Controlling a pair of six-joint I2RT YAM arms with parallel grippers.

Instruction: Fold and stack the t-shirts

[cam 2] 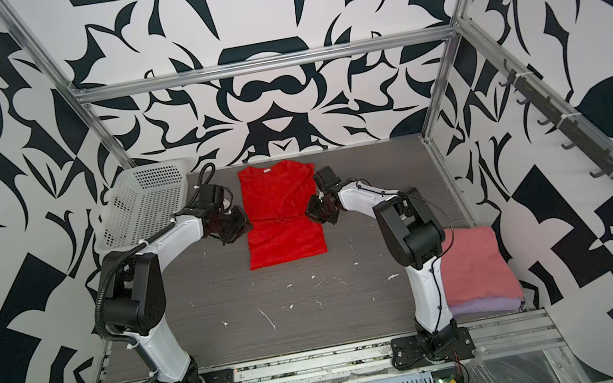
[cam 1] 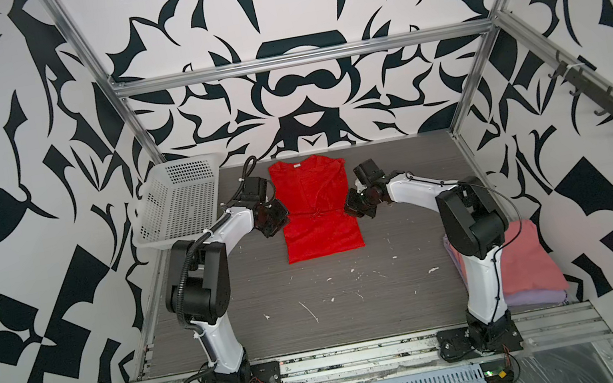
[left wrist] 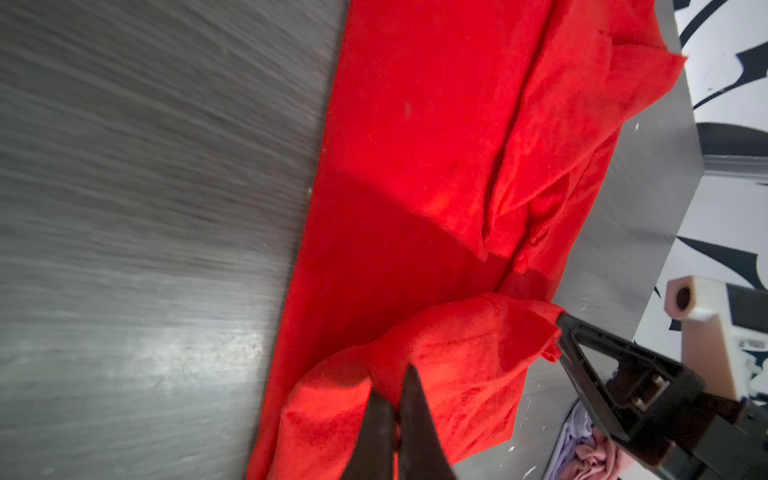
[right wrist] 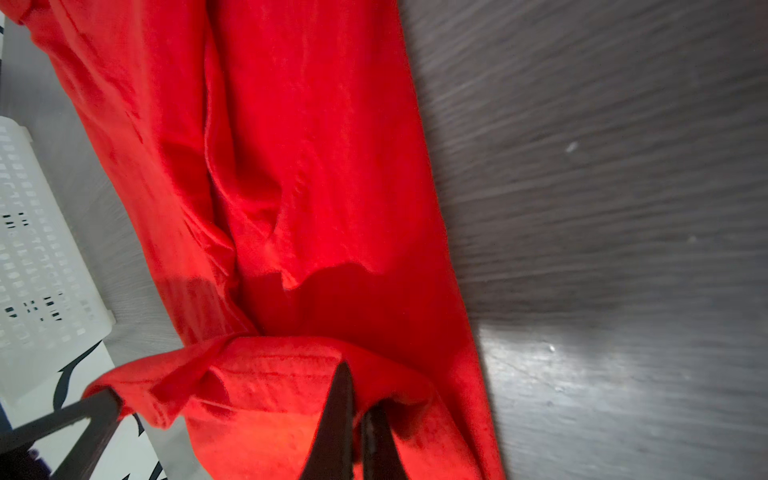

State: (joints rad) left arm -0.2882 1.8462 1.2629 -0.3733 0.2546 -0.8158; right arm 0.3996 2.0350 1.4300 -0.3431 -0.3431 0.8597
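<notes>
Both arms reach in over the grey wood-grain tabletop (cam 1: 314, 296). The bright red cloth t-shirt (cam 1: 316, 208) lies in a long narrow strip down the far middle of it, small white neck label (cam 1: 296, 165) at the far end. Left claw (left wrist: 395, 386) is pinched tight on the shirt's left edge about halfway along, tips together with red cloth between them. Right claw (right wrist: 359, 390), same story on the right edge, clamped on the cloth. Between the two, a band of red fabric is raised off the strip beneath, bunched and wrinkled in both wrist views. Over in the near right corner, a dusty pink folded t-shirt (cam 1: 526, 257) sits on top of a pale lavender folded t-shirt (cam 1: 533, 298), partly behind the right arm. White perforated plastic basket (cam 1: 175, 197) stands tilted at the far left, just beside the left arm, well apart from that pile
</notes>
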